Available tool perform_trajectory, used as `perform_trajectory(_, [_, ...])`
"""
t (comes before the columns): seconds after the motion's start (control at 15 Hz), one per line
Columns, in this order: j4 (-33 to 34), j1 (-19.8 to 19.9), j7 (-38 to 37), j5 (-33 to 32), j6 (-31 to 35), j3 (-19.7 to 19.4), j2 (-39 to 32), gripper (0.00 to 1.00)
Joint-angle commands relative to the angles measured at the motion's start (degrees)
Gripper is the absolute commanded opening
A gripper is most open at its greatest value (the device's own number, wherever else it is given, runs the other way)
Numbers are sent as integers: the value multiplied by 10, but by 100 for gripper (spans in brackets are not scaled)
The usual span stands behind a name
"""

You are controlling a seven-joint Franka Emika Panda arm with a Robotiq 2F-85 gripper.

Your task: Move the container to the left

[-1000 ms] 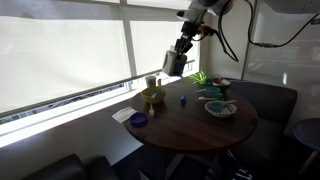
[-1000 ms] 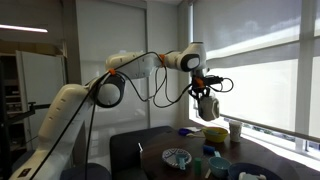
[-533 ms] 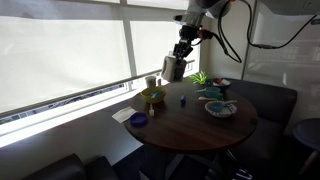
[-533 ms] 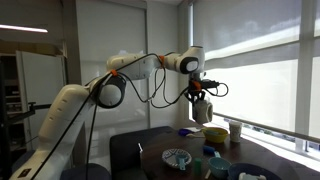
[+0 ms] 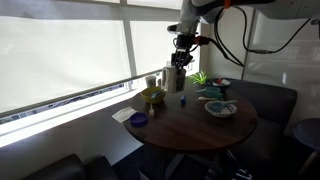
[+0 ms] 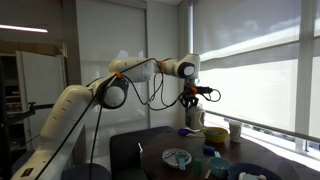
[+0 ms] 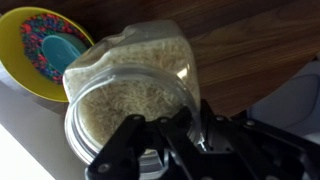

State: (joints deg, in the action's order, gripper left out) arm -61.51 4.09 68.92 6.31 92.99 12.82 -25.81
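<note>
My gripper [image 5: 179, 60] hangs over the far side of the round table [image 5: 190, 128] and is shut on the container [image 5: 177, 79], a jar with a pale body and a dark patch down one side. It holds the jar upright, low over the tabletop; I cannot tell whether the base touches. In the other exterior view the gripper [image 6: 190, 101] holds the container [image 6: 194, 118] by its top. In the wrist view the container [image 7: 128, 88] is a clear jar full of pale grains, and my fingers [image 7: 128, 135] clamp its rim.
A yellow bowl [image 5: 152, 96] [image 7: 38, 52] stands just beside the jar, with a small tan cup [image 5: 152, 82] [image 6: 236, 130] behind it. A small blue bowl [image 5: 139, 120], a patterned plate [image 5: 220, 108] [image 6: 177, 157], a green plant [image 5: 200, 77] and white paper [image 5: 122, 114] are also on the table.
My gripper has come down with the container from high above the table, drifting a little sideways away from the yellow bowl.
</note>
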Motion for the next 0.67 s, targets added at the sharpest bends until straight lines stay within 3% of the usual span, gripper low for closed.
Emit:
perform_trajectory(0.0, [9, -36, 20, -53, -39, 5, 25, 2])
perform_trajectory(0.2, [-1, -65, -17, -79, -48, 3, 41, 2])
perform_trajectory(0.6, [-33, -93, -126, -62, -82, 4, 78, 3])
